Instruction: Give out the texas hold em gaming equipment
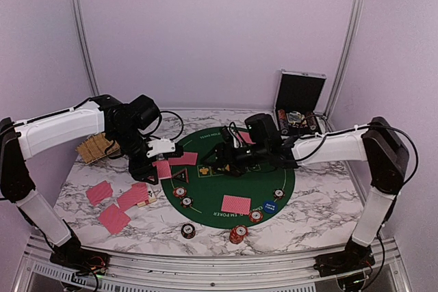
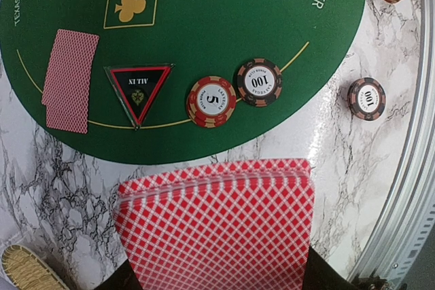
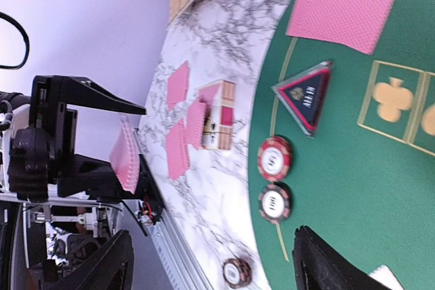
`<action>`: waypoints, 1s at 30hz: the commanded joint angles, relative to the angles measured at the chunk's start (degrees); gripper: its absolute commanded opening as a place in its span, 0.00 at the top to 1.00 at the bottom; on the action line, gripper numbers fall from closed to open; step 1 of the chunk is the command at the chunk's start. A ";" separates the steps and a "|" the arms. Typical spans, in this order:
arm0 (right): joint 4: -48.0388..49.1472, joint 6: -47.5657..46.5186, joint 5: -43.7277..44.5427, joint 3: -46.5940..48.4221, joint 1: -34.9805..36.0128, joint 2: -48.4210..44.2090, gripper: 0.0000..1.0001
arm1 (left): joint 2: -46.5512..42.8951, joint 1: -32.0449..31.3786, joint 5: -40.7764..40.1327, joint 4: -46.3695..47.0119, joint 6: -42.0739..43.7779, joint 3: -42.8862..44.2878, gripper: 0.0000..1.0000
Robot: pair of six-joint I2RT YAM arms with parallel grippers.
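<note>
My left gripper (image 1: pixel 159 163) is shut on a fanned deck of red-backed cards (image 2: pixel 217 229), held above the marble just off the green mat's (image 1: pixel 212 196) left edge; it also shows in the right wrist view (image 3: pixel 126 154). My right gripper (image 1: pixel 217 162) hovers over the mat's middle, open and empty, fingers (image 3: pixel 333 263) wide apart. On the mat lie a black triangular marker (image 2: pixel 138 92), a red 5 chip (image 2: pixel 211 101), a dark 100 chip (image 2: pixel 259 82), single cards (image 1: pixel 183 159) (image 1: pixel 236 204) and a blue disc (image 1: pixel 269 206). Card piles (image 1: pixel 100 192) (image 1: pixel 113 218) lie on the marble at left.
A card box (image 1: pixel 147 200) lies next to a third card pile (image 1: pixel 133 196). Loose chips (image 1: pixel 188 230) and a chip stack (image 1: pixel 238 234) sit near the front edge. The open silver case (image 1: pixel 299 104) stands at back right, the straw basket (image 1: pixel 96 145) at back left.
</note>
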 commanded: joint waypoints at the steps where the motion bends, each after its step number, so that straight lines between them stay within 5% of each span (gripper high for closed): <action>1: 10.64 8.06 -5.57 6.19 3.27 7.57 0.21 | 0.32 0.13 1.27 -2.11 -0.39 2.09 0.37; 17: 27.60 20.88 -11.70 13.65 7.47 19.27 0.21 | 1.01 0.14 1.35 -2.11 -0.70 3.37 0.37; 30: 27.32 21.96 -12.62 18.67 8.19 23.56 0.21 | 1.63 0.08 1.38 -2.11 -1.15 4.19 0.37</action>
